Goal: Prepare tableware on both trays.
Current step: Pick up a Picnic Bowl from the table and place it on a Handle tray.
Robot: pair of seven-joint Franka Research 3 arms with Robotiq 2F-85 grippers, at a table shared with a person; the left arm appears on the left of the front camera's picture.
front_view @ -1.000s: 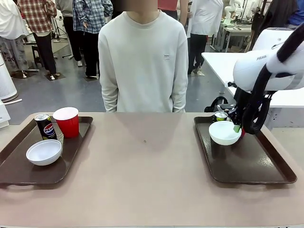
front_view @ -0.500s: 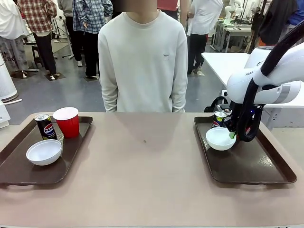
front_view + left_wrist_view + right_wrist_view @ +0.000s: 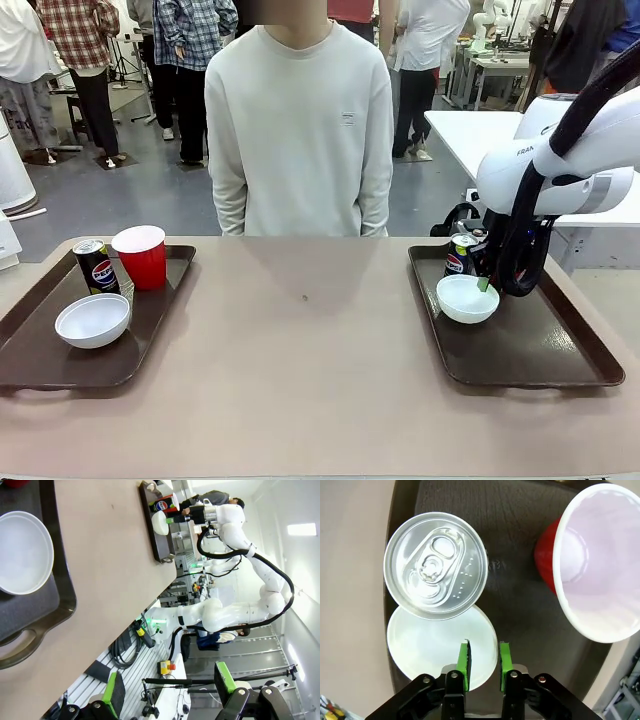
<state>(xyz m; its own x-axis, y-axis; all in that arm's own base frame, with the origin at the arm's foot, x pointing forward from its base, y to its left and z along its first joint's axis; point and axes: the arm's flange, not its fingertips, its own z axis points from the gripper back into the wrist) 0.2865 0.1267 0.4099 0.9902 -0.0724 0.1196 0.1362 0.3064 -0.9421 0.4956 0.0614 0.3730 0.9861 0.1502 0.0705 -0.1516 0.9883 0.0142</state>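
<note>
On right tray [image 3: 560, 350], right gripper [image 3: 482, 661] straddles bowl [image 3: 467, 298] rim, pads slightly parted, not pinching; can [image 3: 461, 255] and cup [image 3: 592, 565] crowd behind. Left gripper [image 3: 167, 685] spread wide. Tray front bare.

**Two trays, one at each end of the surface**

Left tray [image 3: 60, 365]: bowl [image 3: 92, 320] near front, can [image 3: 96, 266] behind it, cup [image 3: 140, 256] right of the can. Right tray [image 3: 540, 350]: bowl [image 3: 467, 298] at its left side, can [image 3: 460, 254] just behind it, cup [image 3: 592, 565] beside the can. Person stands behind the surface [image 3: 300, 380].
</note>
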